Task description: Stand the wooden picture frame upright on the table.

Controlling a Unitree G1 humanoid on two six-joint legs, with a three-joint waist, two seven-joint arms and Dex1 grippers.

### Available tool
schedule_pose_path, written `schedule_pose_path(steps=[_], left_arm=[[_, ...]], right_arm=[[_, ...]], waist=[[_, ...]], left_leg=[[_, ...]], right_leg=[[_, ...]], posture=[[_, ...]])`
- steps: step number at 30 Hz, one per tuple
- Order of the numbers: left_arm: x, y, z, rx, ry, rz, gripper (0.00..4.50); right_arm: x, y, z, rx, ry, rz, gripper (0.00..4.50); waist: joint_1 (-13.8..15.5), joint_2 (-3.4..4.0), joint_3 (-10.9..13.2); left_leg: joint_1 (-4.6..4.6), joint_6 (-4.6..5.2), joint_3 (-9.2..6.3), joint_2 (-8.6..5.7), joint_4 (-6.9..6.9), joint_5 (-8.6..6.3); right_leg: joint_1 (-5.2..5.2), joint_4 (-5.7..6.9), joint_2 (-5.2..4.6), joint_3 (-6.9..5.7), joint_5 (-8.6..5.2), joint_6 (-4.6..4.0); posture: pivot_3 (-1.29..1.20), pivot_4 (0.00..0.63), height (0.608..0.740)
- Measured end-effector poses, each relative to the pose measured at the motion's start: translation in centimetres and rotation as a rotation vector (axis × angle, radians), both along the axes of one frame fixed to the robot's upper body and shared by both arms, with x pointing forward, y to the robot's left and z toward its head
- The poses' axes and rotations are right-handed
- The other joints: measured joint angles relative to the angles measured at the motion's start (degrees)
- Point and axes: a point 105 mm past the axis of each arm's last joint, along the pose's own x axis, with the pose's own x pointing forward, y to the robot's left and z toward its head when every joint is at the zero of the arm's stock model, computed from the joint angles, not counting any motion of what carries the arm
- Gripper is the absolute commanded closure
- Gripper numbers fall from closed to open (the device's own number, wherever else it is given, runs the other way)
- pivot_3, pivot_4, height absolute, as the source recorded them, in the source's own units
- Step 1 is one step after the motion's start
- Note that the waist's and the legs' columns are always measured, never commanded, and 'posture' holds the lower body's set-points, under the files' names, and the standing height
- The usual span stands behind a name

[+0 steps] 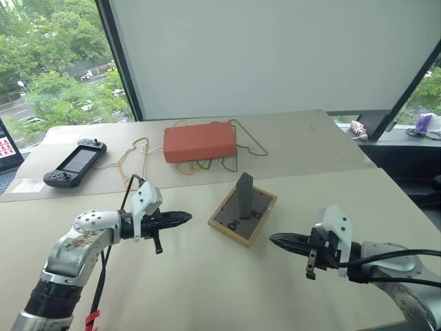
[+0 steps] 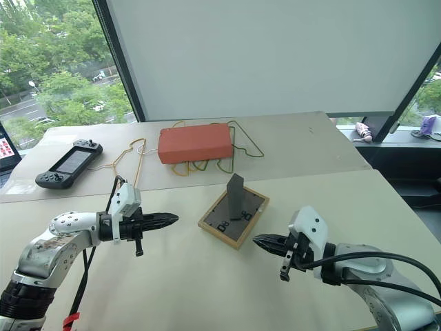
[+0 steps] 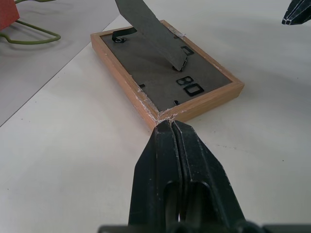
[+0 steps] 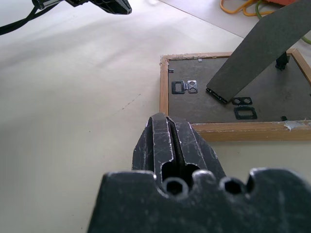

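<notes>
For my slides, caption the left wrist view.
Shut left gripper at a corner of the face-down wooden picture frame.

Picture frame (image 1: 242, 215) face down mid-table (image 1: 207, 289), stand (image 1: 244, 196) sticking up, left gripper (image 1: 186, 218) to its left, right gripper (image 1: 274, 239) to its right, box (image 1: 200, 141) behind on clothes hangers, handheld console (image 1: 74, 163) far left

Hardly any writing to read here. The small light-wood picture frame (image 3: 165, 80) lies face down on the beige table (image 1: 207, 289), and on its dark grey back there are raised black marks that look like "80" (image 3: 186, 80) in the left wrist view; they may be metal hangers, hard to tell which. Far left, the edge of a screen (image 1: 7, 148) shows red tiles, too small to read. Nothing legible on the orange-red rectangular box (image 1: 200, 141) or the black handheld game console (image 1: 74, 163).
</notes>
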Motion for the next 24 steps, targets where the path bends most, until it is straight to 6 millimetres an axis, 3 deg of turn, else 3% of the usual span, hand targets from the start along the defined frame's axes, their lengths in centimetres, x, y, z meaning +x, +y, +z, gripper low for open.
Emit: schedule_pose_path(steps=[4,9,12,18,24], left_arm=[[0.8,0.0,-0.7,0.042,-0.014,0.016,4.44],[5.3,-0.7,-4.3,0.198,-0.079,0.096,4.44],[7.3,-2.6,-5.2,0.218,-0.101,0.096,4.44],[8.6,-7.6,-5.5,0.259,-0.215,-0.024,4.44],[8.6,-7.8,-5.6,0.297,-0.257,-0.057,4.44]], right_arm=[[0.8,0.0,-0.7,-0.015,0.012,-0.06,4.5],[2.9,-0.1,-5.2,-0.095,0.142,-0.248,4.5],[4.0,0.7,-5.3,-0.102,0.122,-0.302,4.5],[5.8,0.9,-5.6,-0.133,0.094,-0.417,4.5],[7.7,0.6,-5.5,-0.2,0.051,-0.485,4.5]], waist=[[0.0,-0.01,0.0],[0.3,-0.02,0.0],[0.2,-0.02,0.0],[0.2,-0.01,0.0],[0.0,0.01,-0.1]], left_leg=[[0.04,-0.01,0.01,-0.01,0.02,0.01],[-0.06,-0.09,-0.02,-0.05,0.38,0.05],[-0.26,-0.36,-0.04,-0.09,0.54,0.2],[-0.37,-0.37,-0.04,-0.24,0.56,0.21],[-0.31,-0.36,-0.05,-0.24,0.57,0.2]], right_leg=[[0.08,-0.02,0.0,0.0,0.0,0.0],[0.04,-0.04,0.0,0.0,0.05,-0.04],[0.04,-0.02,-0.01,-0.01,0.23,0.08],[0.09,-0.34,-0.18,-0.04,0.32,0.21],[0.11,-0.27,-0.19,-0.04,0.35,0.25]], posture=[[0.0,0.15,0.74],[0.0,0.15,0.74],[0.0,0.15,0.74],[0.0,0.15,0.74],[0.0,0.15,0.74]])
